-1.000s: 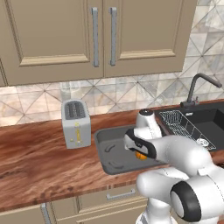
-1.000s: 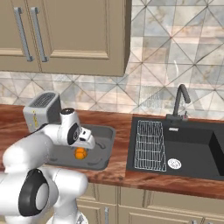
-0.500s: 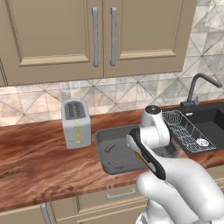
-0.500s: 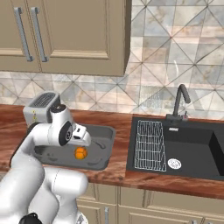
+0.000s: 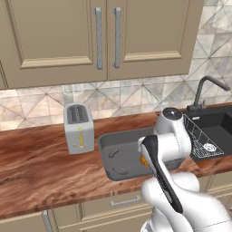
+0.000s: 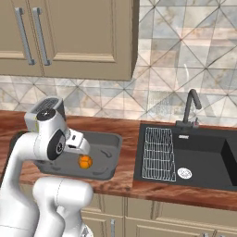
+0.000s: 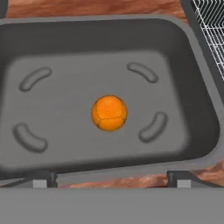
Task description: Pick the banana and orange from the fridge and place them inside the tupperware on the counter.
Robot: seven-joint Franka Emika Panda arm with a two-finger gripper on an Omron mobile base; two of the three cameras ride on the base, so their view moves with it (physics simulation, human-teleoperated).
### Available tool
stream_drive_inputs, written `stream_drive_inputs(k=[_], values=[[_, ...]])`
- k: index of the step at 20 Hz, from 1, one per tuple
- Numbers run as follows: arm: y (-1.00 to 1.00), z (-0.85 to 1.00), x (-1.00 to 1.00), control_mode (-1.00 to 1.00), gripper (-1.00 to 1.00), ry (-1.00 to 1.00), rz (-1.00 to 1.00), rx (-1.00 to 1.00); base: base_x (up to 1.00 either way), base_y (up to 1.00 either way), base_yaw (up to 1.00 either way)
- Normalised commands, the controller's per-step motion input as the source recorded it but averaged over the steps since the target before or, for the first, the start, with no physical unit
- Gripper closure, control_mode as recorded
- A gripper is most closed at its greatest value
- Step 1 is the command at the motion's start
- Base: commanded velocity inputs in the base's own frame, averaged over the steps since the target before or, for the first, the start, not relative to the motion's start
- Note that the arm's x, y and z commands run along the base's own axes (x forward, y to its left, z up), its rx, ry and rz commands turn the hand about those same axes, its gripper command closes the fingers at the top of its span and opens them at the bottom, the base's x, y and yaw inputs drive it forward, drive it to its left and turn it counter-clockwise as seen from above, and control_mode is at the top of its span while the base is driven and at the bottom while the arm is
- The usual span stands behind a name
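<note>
The orange (image 7: 109, 113), a small round ball with a faintly cracked, matte bright-orange skin, lies loose on the floor of the tupperware (image 7: 192, 87), roughly at its middle and touching no wall. The tupperware is a shallow dark-grey rectangular tray with rounded corners, a raised sloping rim and four short curved ridges pressed into its smooth base; the orange sits between these ridges.

The tray rests on the desk (image 5: 41, 167), a reddish-brown wood-grain top, close to its front edge. A silver two-slot toaster (image 5: 78, 128) of brushed metal stands upright just beside the tray's left end in the left base view. At the tray's other end a black sink (image 6: 199, 155) is sunk into the desk, with a white wire rack (image 6: 158, 152) lying in its near basin and a dark curved tap (image 6: 190, 107) behind it.

The pincer (image 7: 112, 178) hangs above the tray's front rim, its two small dark fingertips (image 7: 42, 178) spread wide apart and holding nothing, the orange well clear below them.

Beige panelled cabinet doors (image 5: 106, 38) with metal bar handles hang above a backsplash of grey marbled triangular tiles (image 6: 185, 55).
</note>
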Motion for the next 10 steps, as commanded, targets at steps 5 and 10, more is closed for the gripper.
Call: stream_drive_inputs(k=[5, 10], values=[[0.0, 0.84, -0.44, -1.0, -1.0, 0.0, 0.01, 0.0, 0.0, 0.0, 0.0], [0.01, 0.6, -0.41, -1.0, -1.0, 0.0, 0.0, 0.0, 0.0, 0.0, 0.0]])
